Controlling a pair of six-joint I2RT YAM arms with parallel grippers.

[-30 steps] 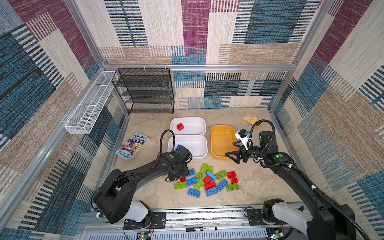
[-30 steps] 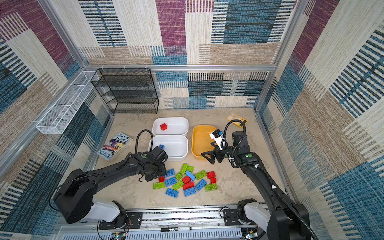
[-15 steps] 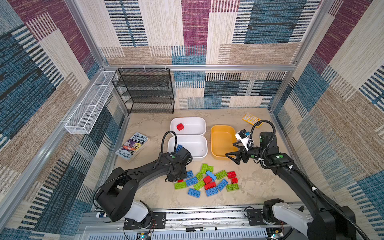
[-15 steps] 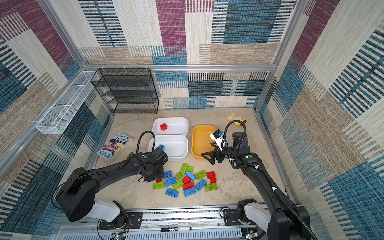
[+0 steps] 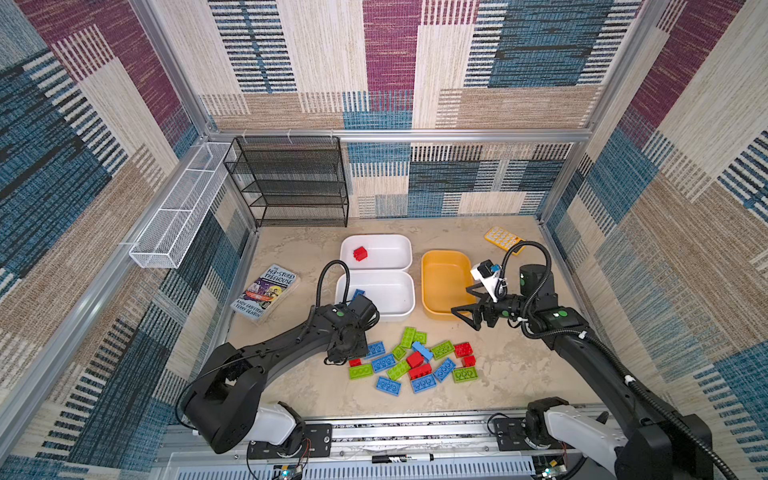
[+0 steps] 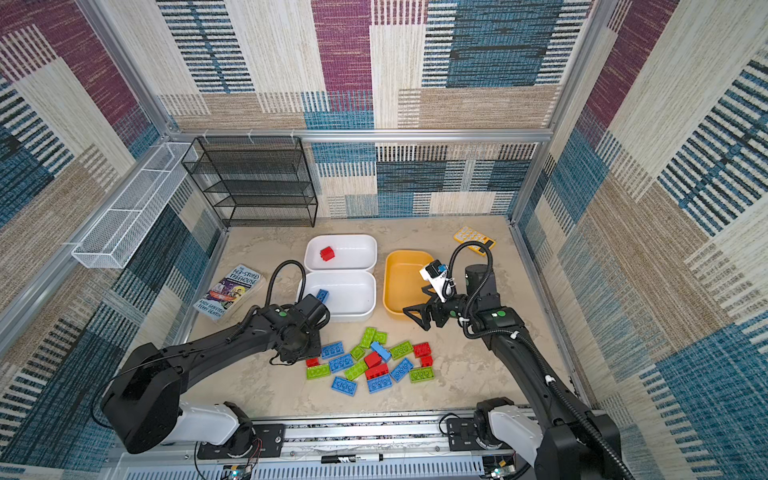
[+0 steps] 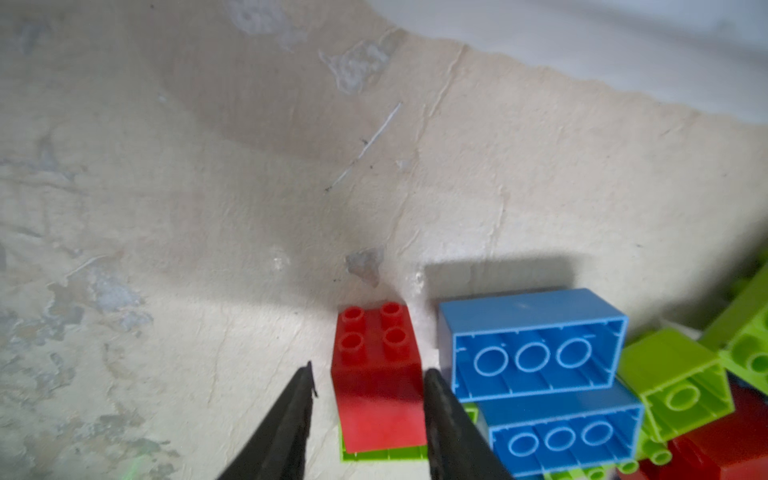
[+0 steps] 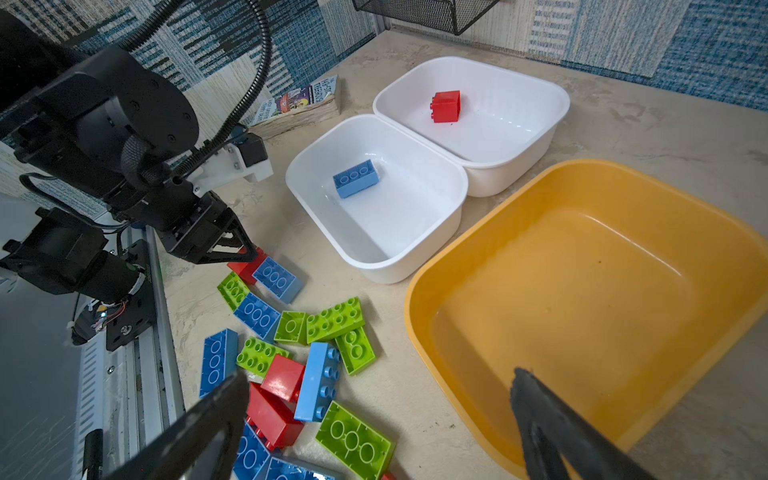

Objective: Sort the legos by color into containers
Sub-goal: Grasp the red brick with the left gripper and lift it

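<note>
Red, blue and lime green legos [image 5: 415, 361] lie in a loose pile on the table. At the pile's left edge my left gripper [image 7: 368, 368] points down, and its jaws have closed in on a small red lego [image 7: 376, 374] that rests on a green one. One finger presses its side and the other stands close by. The far white container [image 5: 399, 241] holds one red lego [image 5: 360, 253]. One blue lego [image 5: 358, 294] lies in the near white container [image 5: 399, 307]. The yellow container [image 5: 446, 286] is bare. My right gripper [image 5: 464, 319] hangs wide open over its front edge, holding nothing.
A paperback book [image 5: 266, 293] lies left of the white containers. A black mesh rack [image 5: 291, 183] stands at the back and a white wire basket [image 5: 183, 208] hangs on the left wall. A yellow keypad [image 5: 503, 239] lies at the back right.
My left gripper has shifted a little at the pile's left edge, and its jaws have narrowed around the small red lego. The right arm has not moved.
</note>
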